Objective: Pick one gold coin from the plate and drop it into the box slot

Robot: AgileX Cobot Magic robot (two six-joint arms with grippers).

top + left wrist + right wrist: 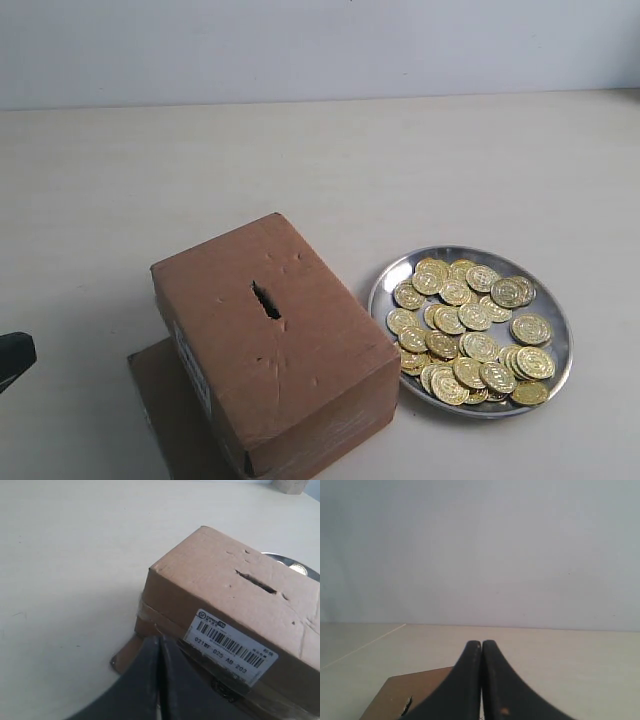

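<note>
Picking not yet begun: left tool (160, 641) and right tool (481, 644) are both pinched together, empty. A heap of gold coins (465, 335) fills the plate (553, 300) at 3 o'clock from the box (275, 345), its slot (266, 300) facing up. Next, likely, a tool must spread over one coin.

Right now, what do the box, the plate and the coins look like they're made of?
The box: brown cardboard, matte, with dents and a ragged-edged slot. The plate: likely metal, shiny silver, its bare rim catching light. The coins: glossy, gold-coloured, embossed; solid metal or foil-covered, I cannot tell.
</note>
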